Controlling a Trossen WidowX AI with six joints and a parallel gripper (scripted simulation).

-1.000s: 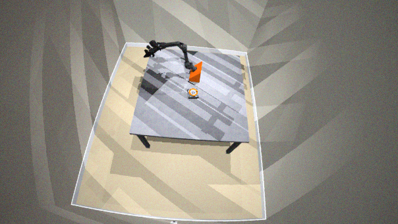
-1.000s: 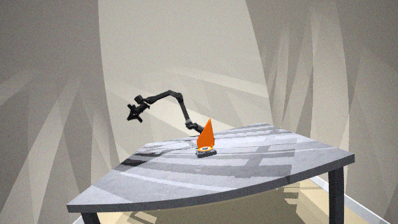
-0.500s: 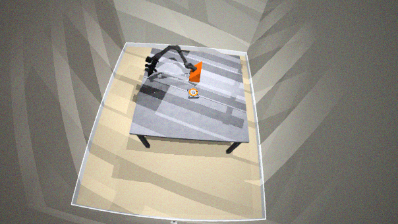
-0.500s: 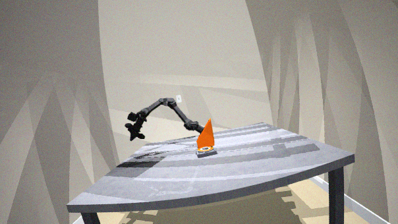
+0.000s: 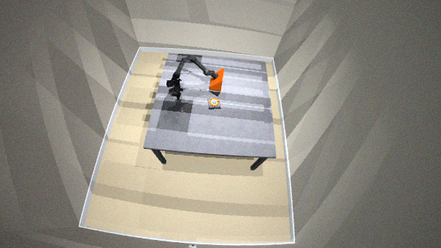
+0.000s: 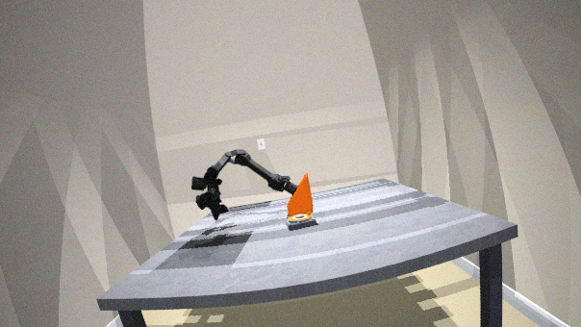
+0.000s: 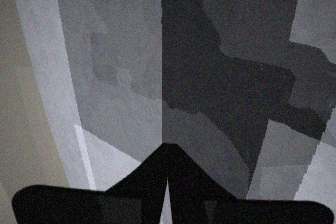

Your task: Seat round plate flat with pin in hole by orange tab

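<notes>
The claw (image 6: 217,213) hangs low over the grey striped tabletop (image 6: 366,247), pointing down near the tabletop's left side, with its two fingers pressed together tip to tip and nothing between them; the wrist view shows the dark finger pads meeting in a point above the shadowed surface. The black arm (image 6: 250,163) rises from behind an orange wedge-shaped block (image 6: 301,195), bends at an elbow and drops down to the claw. The round plate (image 6: 301,216) sits on its small dark square base (image 6: 302,223) near the middle of the tabletop, just in front of the orange block and well apart from the claw, to the claw's right in the exterior view. From above, the plate (image 5: 214,101) shows as a white disc with an orange ring; its tab, its hole, the pin and the post are too small to make out, and whether it lies flat or tilted cannot be told. No part of the robot touches the plate. A dark rectangular patch (image 5: 177,106) lies on the tabletop just below the claw (image 5: 177,94) in the top view.
</notes>
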